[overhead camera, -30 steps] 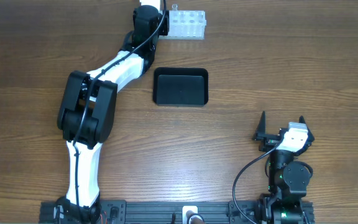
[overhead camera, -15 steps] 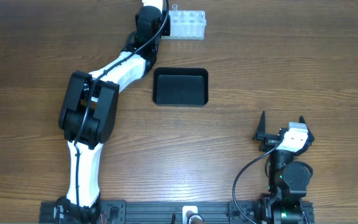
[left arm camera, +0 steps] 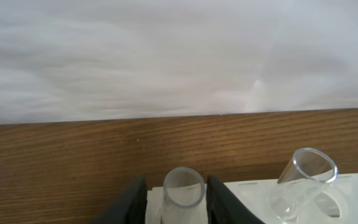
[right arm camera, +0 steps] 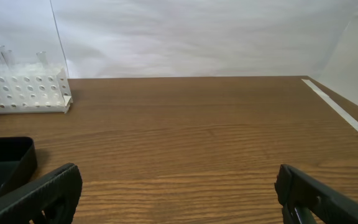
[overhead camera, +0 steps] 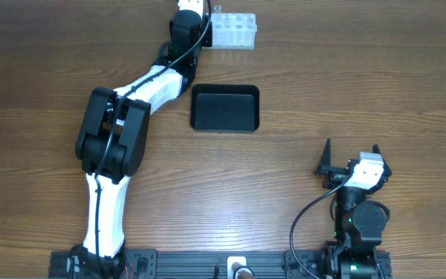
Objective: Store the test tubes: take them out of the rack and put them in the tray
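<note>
While the left end effector (left arm camera: 176, 182) straddles a clear test tube (left arm camera: 183, 191) upright in the white perforated plastic rack (overhead camera: 233, 31), jaws parted and not yet clamped, that tube looks light, slick and breakable: pinch gently just below the rim. Next, the black rectangular tray (overhead camera: 224, 108) waits on the wooden tabletop (overhead camera: 378, 77); far right, the right end effector (overhead camera: 352, 151) rests spread wide, empty.

The picture's edge cuts off the rack (left arm camera: 247, 196) and the test tube (left arm camera: 183, 190) bottoms.
</note>
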{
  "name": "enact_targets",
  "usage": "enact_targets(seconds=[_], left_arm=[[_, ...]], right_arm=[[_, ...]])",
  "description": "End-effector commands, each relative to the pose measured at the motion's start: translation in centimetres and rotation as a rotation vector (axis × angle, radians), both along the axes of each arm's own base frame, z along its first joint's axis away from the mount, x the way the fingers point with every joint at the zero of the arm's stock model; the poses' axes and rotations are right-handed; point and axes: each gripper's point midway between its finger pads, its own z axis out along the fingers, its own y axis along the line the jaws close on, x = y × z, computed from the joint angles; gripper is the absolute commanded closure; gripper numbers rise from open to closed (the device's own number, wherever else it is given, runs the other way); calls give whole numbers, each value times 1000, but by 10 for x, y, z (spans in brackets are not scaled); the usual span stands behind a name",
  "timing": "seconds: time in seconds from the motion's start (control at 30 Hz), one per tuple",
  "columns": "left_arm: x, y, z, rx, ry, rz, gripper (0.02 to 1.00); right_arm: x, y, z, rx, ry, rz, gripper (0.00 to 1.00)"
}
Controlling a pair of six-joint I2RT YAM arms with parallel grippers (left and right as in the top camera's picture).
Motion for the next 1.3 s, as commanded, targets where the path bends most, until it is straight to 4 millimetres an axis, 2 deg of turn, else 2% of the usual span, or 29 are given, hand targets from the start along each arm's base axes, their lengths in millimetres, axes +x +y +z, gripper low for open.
enact_targets(seconds=[0.03, 0.47, 0.8, 0.9, 1.07, 1.3], left_arm=[[5, -2, 2, -11, -18, 7, 763], [6, -2, 5, -15, -29, 8, 838], [6, -2, 14, -22, -45, 7, 853], [6, -2, 25, -28, -62, 8, 860], [4, -1, 55, -43, -101, 7, 866], [-12, 6, 118, -51, -133, 10, 884]], right_arm=[[0, 1, -1, -4, 0, 3, 7], [0, 1, -1, -4, 0, 3, 7], [0, 1, -1, -4, 0, 3, 9], [0, 1, -1, -4, 0, 3, 9], [0, 1, -1, -4, 0, 3, 9], [0, 1, -1, -4, 0, 3, 9]])
